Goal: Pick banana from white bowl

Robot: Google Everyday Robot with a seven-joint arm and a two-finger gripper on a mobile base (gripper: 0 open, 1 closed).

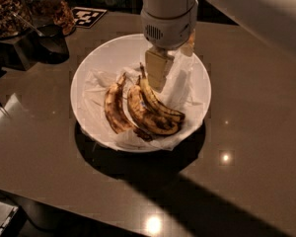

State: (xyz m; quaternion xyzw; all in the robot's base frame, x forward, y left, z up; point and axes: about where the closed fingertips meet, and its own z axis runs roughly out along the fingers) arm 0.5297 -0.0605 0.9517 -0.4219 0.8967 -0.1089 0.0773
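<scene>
Tool [157,79] of the single white arm [256,14], seen in the camera view, pointing down into the white bowl [111,53] from the rear; its pale beige tip hangs over the inner rear part of the bowl, just to the right of the stem end of the banana [160,107]. The tool stands part open; whether it touches the stem cannot be told. It holds nothing that can be made out. Banana: the slim, yellow, lightly speckled fruit, rightmost of three, lying in the bowl on crumpled white paper [185,83], curved, with its long thin stem pointing up toward the tool. Touching its left flank lies a thicker banana with brown patches [138,110]; left of that, slightly apart at the stem end, lies a darker brown-blotched banana [113,107]. The bowl rests near the middle of a glossy brown tabletop [246,132], which shows small bright light reflections and a dark shadow running from under the bowl toward the lower right. At the rear left stand a jar of nuts [2,4], a dark container [52,38] and a black-and-white marker tag [86,16], all well apart from the bowl.
</scene>
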